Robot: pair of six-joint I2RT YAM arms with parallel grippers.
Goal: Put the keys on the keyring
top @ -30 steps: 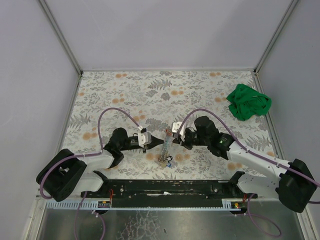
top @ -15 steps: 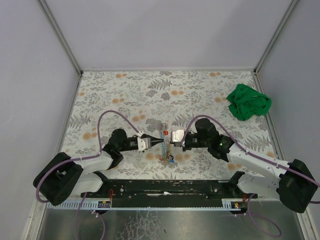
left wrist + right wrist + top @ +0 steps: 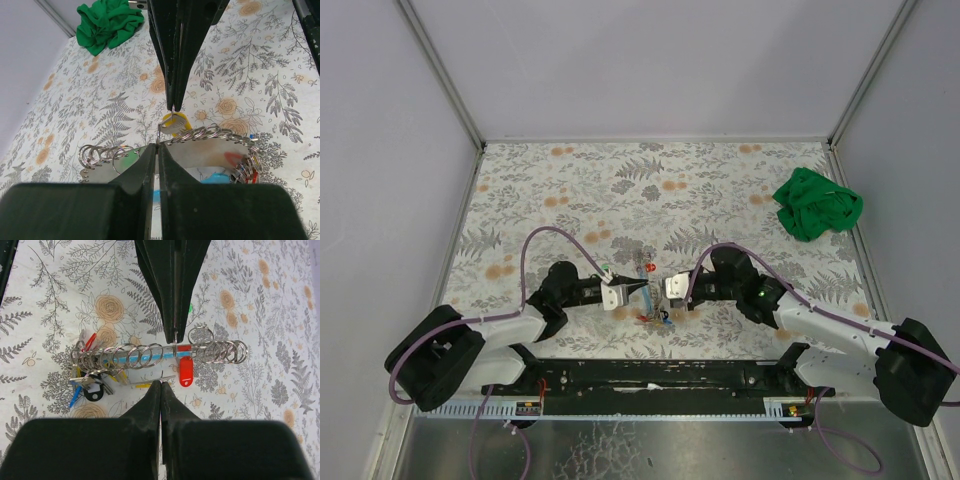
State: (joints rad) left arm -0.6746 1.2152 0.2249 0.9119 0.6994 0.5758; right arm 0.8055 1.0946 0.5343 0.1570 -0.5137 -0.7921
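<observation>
Left gripper (image 3: 156,150) nearest, clamped tight on metal ring strip (image 3: 200,152), jaws fully closed. Just beyond strip's rings: yellow key (image 3: 175,121), hanging at tip of right gripper (image 3: 173,100), pinched there, no gap between fingers. Far corner: green cloth (image 3: 107,22).

Desk (image 3: 570,180): flat, covered edge to edge in a pale sheet printed with grey ferns and orange blossoms; walled on three sides.

Far right corner: crumpled green cloth (image 3: 817,205), bunched, lying on the print just beside the right wall.

Near edge, centre: small heap of keys and tags (image 3: 653,318). From the right wrist it shows a black tag (image 3: 94,393), a blue piece (image 3: 75,396) and a red piece (image 3: 90,341). Probably resting on the sheet, though contact is unclear.
</observation>
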